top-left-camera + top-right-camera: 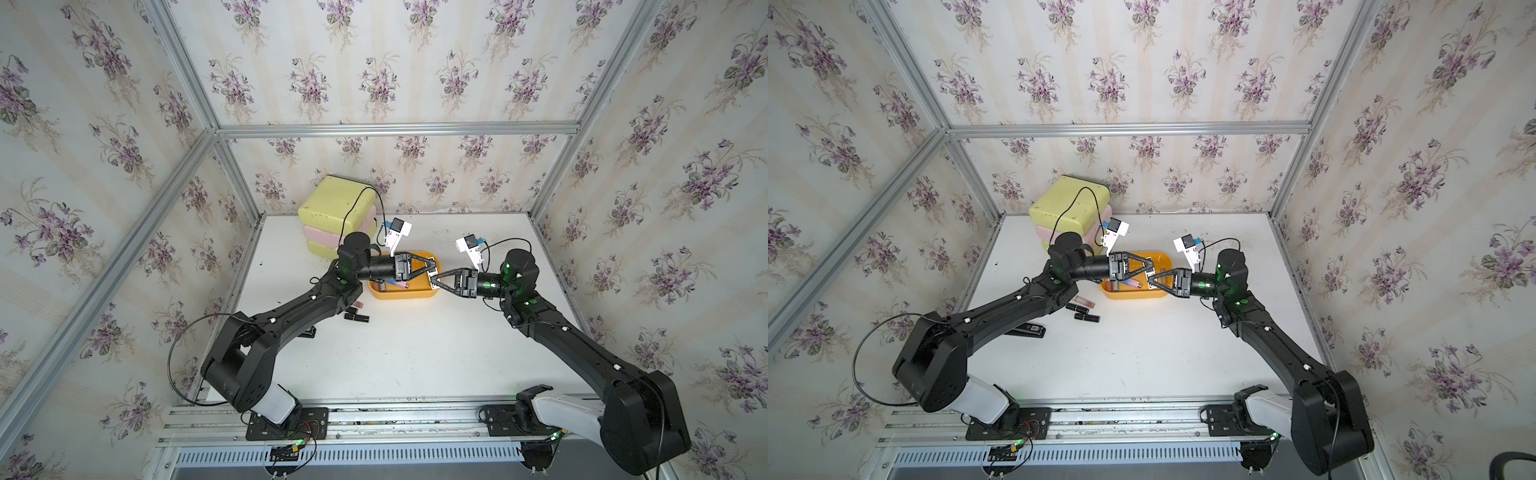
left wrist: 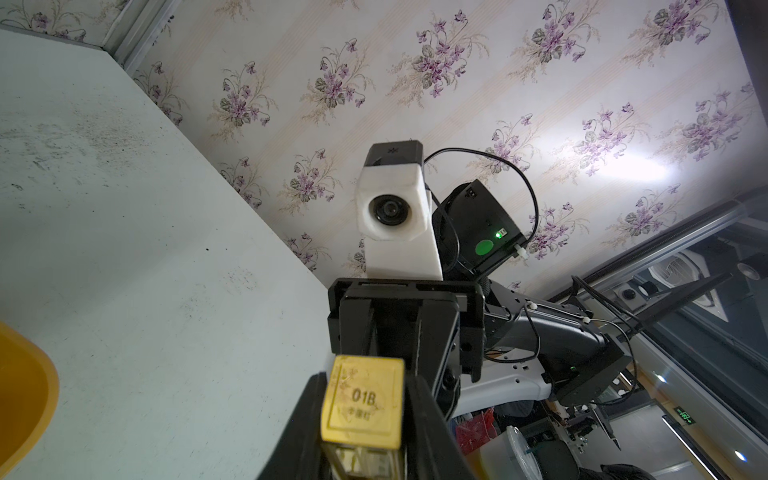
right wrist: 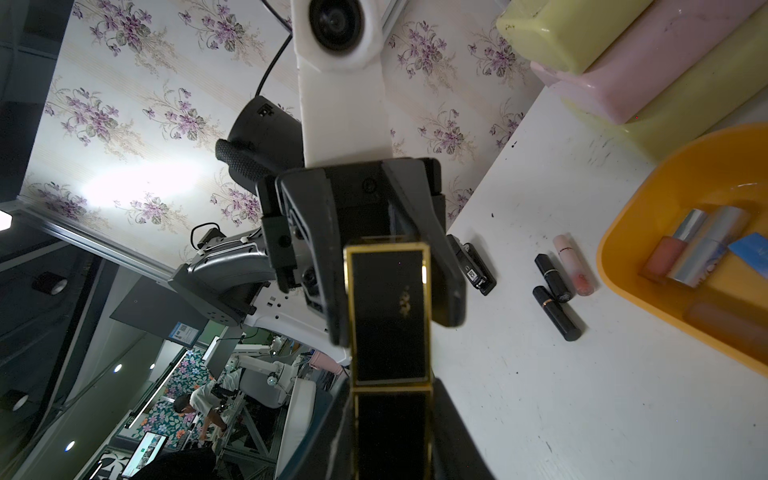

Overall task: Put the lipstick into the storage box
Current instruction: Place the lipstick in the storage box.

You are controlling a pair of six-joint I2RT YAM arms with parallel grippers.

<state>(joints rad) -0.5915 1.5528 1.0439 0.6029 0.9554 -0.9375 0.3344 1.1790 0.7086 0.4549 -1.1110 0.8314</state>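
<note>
A square black lipstick with gold edges [image 3: 388, 316] hangs level over the right end of the orange storage box [image 1: 399, 296], with a gripper on each end. My left gripper [image 2: 365, 386] is shut on the end with the gold cap marked 01B [image 2: 363, 405]. From the opposite side my right gripper [image 3: 388, 399] is shut on the other end. In both top views the two sets of fingertips meet nose to nose [image 1: 434, 275] [image 1: 1150, 277]. Several other lipsticks [image 3: 702, 249] lie inside the storage box [image 3: 685, 174].
Two black lipsticks [image 3: 555, 295] and a pink gloss tube [image 3: 575, 266] lie on the white table left of the box, beside a small black device [image 3: 473, 266]. Stacked pale green and pink lidded boxes [image 1: 336, 216] stand at the back left corner.
</note>
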